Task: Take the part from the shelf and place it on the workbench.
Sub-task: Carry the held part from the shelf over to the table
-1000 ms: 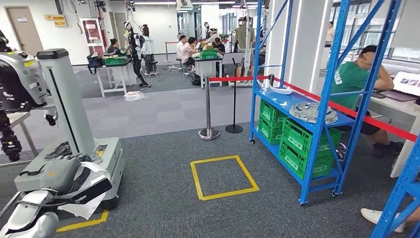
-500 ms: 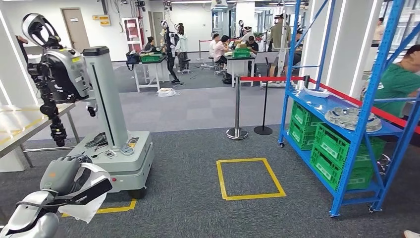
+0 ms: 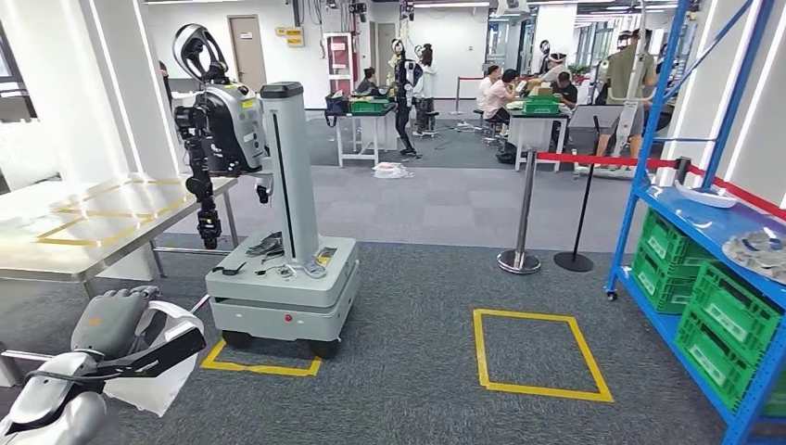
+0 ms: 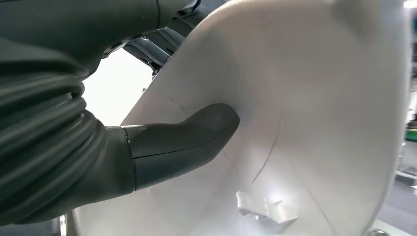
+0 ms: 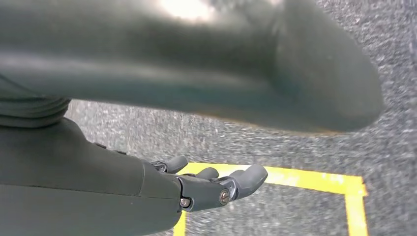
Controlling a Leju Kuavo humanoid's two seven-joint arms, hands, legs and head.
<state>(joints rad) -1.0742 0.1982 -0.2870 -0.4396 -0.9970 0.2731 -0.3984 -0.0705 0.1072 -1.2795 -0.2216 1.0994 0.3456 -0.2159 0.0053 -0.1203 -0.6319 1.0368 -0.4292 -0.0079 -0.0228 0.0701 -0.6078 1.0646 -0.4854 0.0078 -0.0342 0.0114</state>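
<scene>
Low at the head view's corner, left robot hand (image 3: 116,324) clamped on white part (image 3: 162,371); right robot hand (image 5: 196,189) loosely apart, empty; no legible writing.

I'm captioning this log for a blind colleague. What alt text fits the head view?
The robot's left hand holds a white part low in the foreground. Ahead on grey carpet stand a grey wheeled robot base, a steel workbench and a yellow floor square; a blue shelf holds green crates.

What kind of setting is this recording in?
Likely a robotics lab or test floor in an open office: blue shelving with green crates, a humanoid robot on a wheeled stand, and yellow floor markings.
</scene>
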